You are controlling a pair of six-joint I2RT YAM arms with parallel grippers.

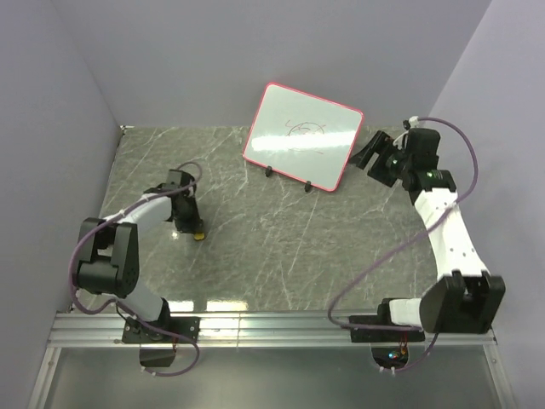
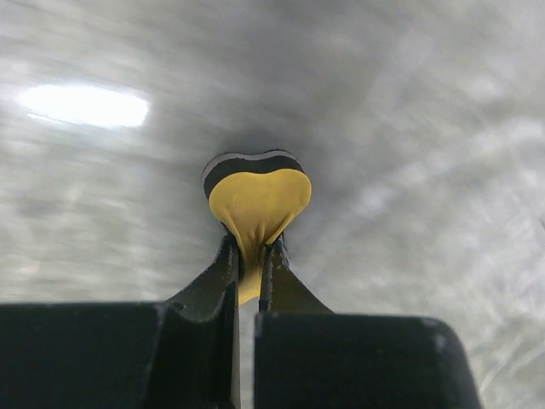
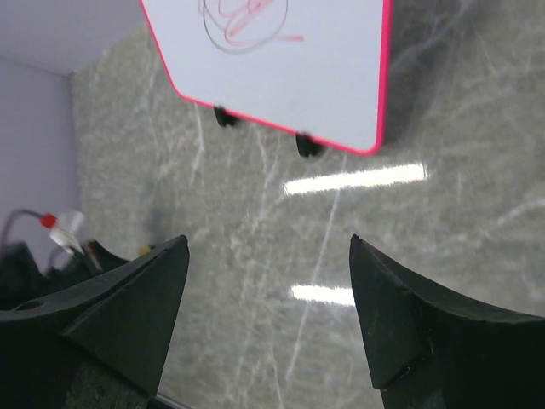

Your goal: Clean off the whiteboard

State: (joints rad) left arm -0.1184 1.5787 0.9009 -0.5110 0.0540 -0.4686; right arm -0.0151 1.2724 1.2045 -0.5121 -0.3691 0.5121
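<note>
Presently, the left tool (image 2: 249,266) is clenching the yellow eraser (image 2: 258,203), its jaws pinching the soft pad so hard that it is bulging into a heart shape beyond the tips. This tool is pointing down at the surface (image 1: 281,256) on the left side. Whether the eraser is touching the stone cannot be told.

The whiteboard (image 1: 302,143) is standing at the far side of the surface, right of centre, leaning back on its two black feet (image 1: 269,170) and well apart from the left tool. Its face is carrying faint scribbles (image 1: 304,130) near the middle, so no wiping is showing yet.

The right tool (image 3: 268,294) is hanging released, jaws wide with nothing between them, just beside the board's right edge and facing it.

Judgement: the right arm is probably placing itself to brace the board, since a board propped on small feet is likely to slide or tip under a wiping stroke. The left arm is yet to lift the eraser and carry it across.

Risk: the narrow pinch is leaving the eraser free to twist on contact
</note>
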